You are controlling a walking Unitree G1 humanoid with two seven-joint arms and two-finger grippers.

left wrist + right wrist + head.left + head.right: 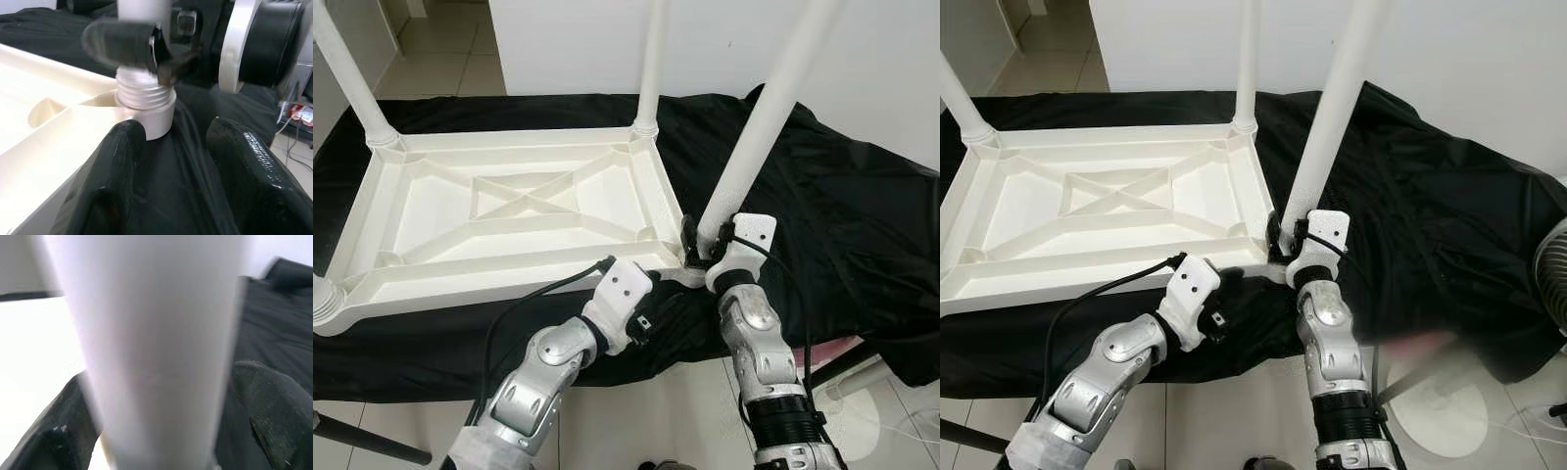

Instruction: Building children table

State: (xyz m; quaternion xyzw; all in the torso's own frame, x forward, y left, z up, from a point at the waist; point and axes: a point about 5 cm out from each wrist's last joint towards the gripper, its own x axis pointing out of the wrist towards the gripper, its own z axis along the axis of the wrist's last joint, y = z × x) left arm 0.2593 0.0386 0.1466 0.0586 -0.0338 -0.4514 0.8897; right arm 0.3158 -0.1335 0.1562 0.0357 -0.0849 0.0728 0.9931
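Note:
A white plastic children's table [489, 269] lies upside down on a black cloth [842, 225]. Its near right leg [759, 127] stands tilted in the corner socket, and the threaded end [145, 95] shows above the collar. My right gripper [697, 245] is shut on this leg just above the socket, one finger [63, 440] on each side of it. My left gripper [176, 161] is open and holds nothing, low over the cloth beside that corner. Two legs [651, 64] stand at the far corners, and another [321, 299] at the near left.
The cloth-covered surface ends close in front of me, with tiled floor [636, 411] below. A white wall [862, 59] rises behind. A round white stand base [1440, 401] sits on the floor at the right. A black cable [524, 304] runs along my left arm.

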